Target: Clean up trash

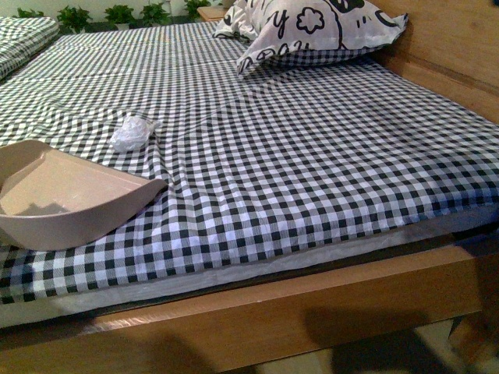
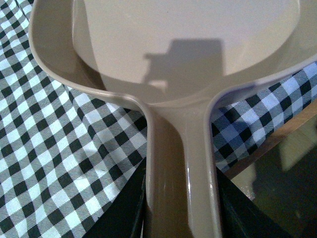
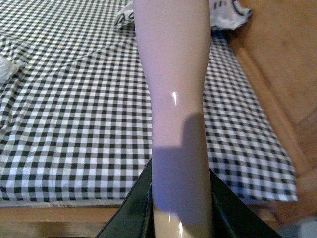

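Ahead of left gripper [image 2: 182, 218], clamped on dustpan [image 2: 188, 29] handle: pan empty, trash [image 1: 131, 134] just beyond its lip, unswept; right gripper [image 3: 181, 218] clasps pale handle [image 3: 173, 74]; sweeping outstanding.

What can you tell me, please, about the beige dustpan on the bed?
It is a smooth, glossy, plastic-looking beige dustpan: a wide shallow scoop with raised side walls, empty inside apart from a shadow. Its long grooved handle sits between the dark jaws of the left gripper. It lies near the left front edge of the checked sheet, lip on the cloth, mouth toward the trash but apart from it.
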`<state>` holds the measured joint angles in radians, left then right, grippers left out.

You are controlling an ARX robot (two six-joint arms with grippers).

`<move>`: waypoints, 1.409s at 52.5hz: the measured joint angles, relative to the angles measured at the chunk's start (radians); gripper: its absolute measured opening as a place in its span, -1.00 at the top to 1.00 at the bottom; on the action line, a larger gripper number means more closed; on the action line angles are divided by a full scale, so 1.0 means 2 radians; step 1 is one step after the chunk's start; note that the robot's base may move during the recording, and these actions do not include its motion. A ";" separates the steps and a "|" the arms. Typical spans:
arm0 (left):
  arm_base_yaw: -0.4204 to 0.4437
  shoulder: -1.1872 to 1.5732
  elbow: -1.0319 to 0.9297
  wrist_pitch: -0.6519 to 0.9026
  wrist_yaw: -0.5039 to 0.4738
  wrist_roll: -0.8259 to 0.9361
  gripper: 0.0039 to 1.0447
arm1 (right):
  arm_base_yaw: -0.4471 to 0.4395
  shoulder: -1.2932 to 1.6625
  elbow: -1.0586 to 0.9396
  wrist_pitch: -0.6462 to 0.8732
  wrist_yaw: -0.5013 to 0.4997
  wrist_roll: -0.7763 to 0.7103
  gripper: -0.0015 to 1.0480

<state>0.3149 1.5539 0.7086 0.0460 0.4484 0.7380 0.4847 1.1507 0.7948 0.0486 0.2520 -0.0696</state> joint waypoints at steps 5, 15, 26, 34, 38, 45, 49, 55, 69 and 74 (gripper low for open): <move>0.000 0.000 0.000 0.000 0.000 0.000 0.48 | -0.001 0.092 0.055 0.016 -0.024 0.001 0.62; 0.000 0.000 0.000 0.000 0.000 0.000 0.48 | 0.012 0.266 0.197 0.009 -0.036 0.001 0.62; 0.000 0.000 0.000 0.000 0.000 0.000 0.48 | 0.032 0.396 0.324 -0.026 -0.037 0.013 0.62; 0.000 0.000 0.000 0.000 0.000 0.000 0.48 | 0.051 0.455 0.393 -0.049 -0.046 0.027 0.62; 0.000 0.000 0.000 0.000 0.000 0.000 0.48 | 0.061 0.478 0.422 -0.057 -0.050 0.034 0.62; 0.000 0.000 0.000 0.000 0.000 0.000 0.48 | 0.079 0.520 0.476 -0.076 -0.058 0.045 0.62; 0.000 0.000 0.000 0.000 0.000 0.000 0.48 | 0.087 0.542 0.504 -0.086 -0.057 0.050 0.62; 0.000 0.000 0.000 0.000 0.000 0.000 0.48 | 0.098 0.581 0.553 -0.106 -0.049 0.053 0.62; 0.000 0.000 0.000 0.000 0.000 0.000 0.48 | 0.109 0.685 0.693 -0.182 -0.010 0.044 0.62; 0.000 0.000 0.000 0.000 0.000 0.000 0.48 | 0.109 0.731 0.765 -0.231 0.006 0.035 0.62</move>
<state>0.3153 1.5539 0.7086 0.0460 0.4488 0.7380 0.7025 2.6122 2.3241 -0.4129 0.2638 0.0010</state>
